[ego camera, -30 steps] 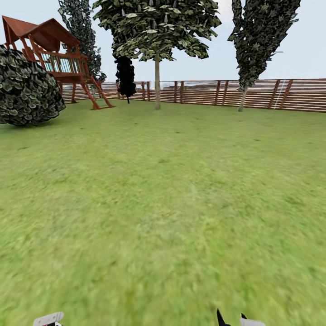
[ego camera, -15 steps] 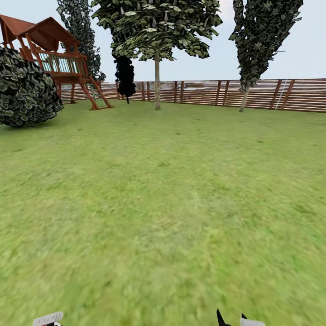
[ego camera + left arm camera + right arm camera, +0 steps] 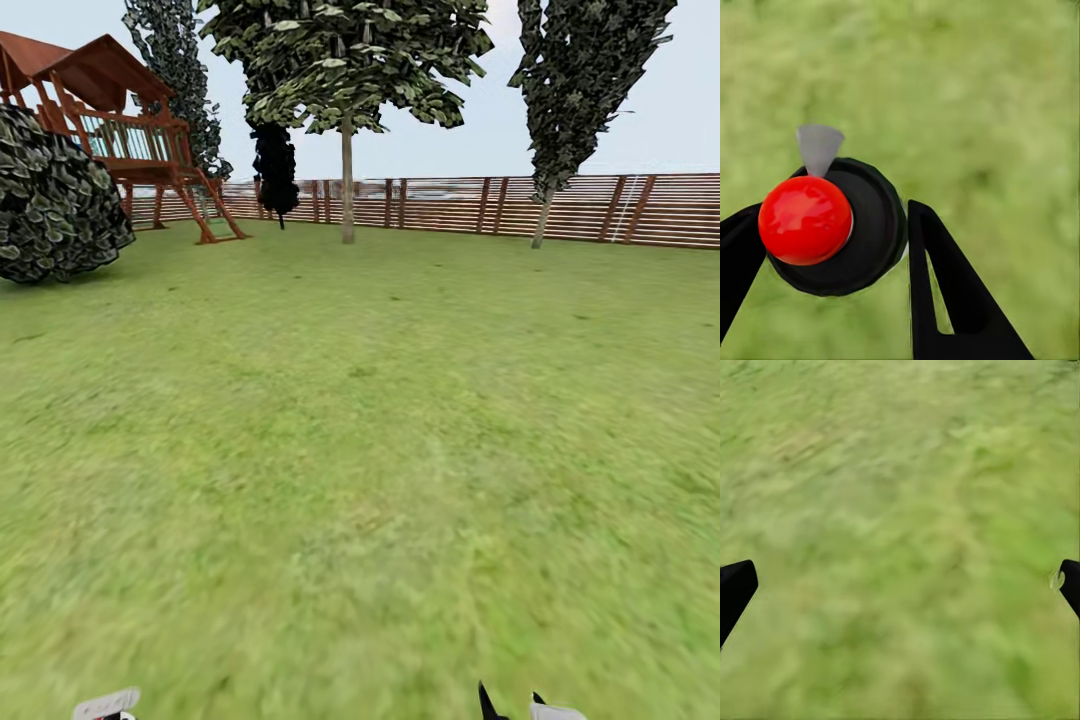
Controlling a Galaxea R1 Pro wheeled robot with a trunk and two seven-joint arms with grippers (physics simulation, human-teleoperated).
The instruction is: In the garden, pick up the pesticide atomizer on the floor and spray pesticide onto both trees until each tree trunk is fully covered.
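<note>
My left gripper [image 3: 836,210] is shut on the pesticide atomizer [image 3: 832,229], seen from above as a round black body with a red knob and a grey nozzle, held over the grass floor [image 3: 360,450]. A pale grey piece [image 3: 105,703] pokes up at the head view's lower edge on the left. My right gripper [image 3: 900,585] is open, with only grass between its fingers [image 3: 735,589]; one black fingertip [image 3: 486,704] shows low in the head view. Far ahead, a tree with a pale trunk [image 3: 347,185] stands by the fence. A second tree [image 3: 543,215] stands further right.
A brown slatted fence [image 3: 600,210] closes the far side of the lawn. A round leafy bush [image 3: 55,195] and a red wooden play tower [image 3: 130,130] stand at the far left. A black-leaved thin tree [image 3: 275,165] stands near the fence.
The whole head view has shifted a little: the bush and play tower slid left and the right-hand tree right, so the camera moved. Both grippers keep their places.
</note>
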